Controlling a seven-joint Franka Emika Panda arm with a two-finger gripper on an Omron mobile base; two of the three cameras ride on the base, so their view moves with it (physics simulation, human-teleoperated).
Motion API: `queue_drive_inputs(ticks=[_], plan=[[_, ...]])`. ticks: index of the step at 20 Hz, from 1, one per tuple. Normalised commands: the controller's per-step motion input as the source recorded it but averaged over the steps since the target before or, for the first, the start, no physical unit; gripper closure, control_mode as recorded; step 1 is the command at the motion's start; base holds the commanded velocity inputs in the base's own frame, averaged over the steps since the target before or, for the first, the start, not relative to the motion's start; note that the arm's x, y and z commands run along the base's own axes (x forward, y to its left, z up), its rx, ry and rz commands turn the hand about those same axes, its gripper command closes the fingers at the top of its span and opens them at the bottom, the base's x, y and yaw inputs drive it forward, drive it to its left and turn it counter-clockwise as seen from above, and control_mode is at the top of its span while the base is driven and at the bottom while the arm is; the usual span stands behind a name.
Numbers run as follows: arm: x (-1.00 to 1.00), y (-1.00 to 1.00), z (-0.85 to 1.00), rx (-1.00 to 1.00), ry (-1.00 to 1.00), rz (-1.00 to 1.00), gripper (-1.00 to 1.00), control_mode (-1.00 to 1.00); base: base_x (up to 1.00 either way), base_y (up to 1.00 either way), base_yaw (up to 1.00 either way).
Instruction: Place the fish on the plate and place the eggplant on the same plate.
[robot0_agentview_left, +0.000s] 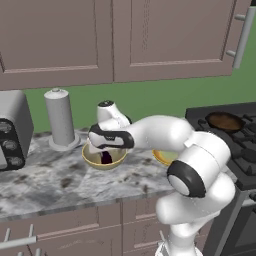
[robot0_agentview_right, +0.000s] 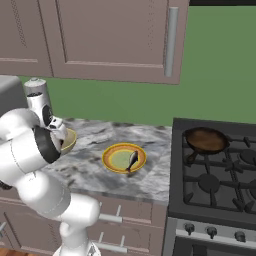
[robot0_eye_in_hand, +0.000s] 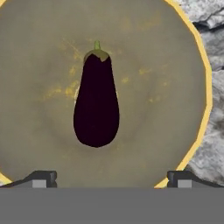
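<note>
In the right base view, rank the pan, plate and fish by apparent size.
1. pan and plate: close in width, so unranked.
2. fish: clearly smallest, lying on the plate.

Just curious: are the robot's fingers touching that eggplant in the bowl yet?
Apart. In the hand view the fingers stand wide at either side, with bare bowl between them and the eggplant.

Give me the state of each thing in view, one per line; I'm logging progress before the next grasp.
fish: lying on the plate.
plate: on the counter, left of the stove, holding the fish.
eggplant: lying in the bowl, not gripped.
bowl: on the counter, holding the eggplant.
gripper: open, above the bowl, fingertips wide of the eggplant.
pan: on a stove burner.
cabinet doors: shut.
</note>
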Motion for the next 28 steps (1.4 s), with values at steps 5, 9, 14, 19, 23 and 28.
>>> queue_drive_inputs(ticks=[5,9,14,19,23,28], plan=[[0.00,0.00,-0.33,-0.02,0.01,0.00,-1.00,-1.00,0.00,0.00,0.00],[0.01,0.06,-0.19,0.00,0.00,0.00,-1.00,-1.00,0.00,0.00,0.00],[0.08,0.03,-0.23,0.00,0.00,0.00,-1.00,-1.00,0.00,0.00,0.00],[0.23,0.03,-0.17,0.00,0.00,0.00,-1.00,-1.00,0.00,0.00,0.00],[0.28,0.06,-0.13,0.00,0.00,0.00,-1.00,-1.00,0.00,0.00,0.00],[0.24,0.03,-0.03,0.00,0.00,0.00,-1.00,-1.00,0.00,0.00,0.00]])
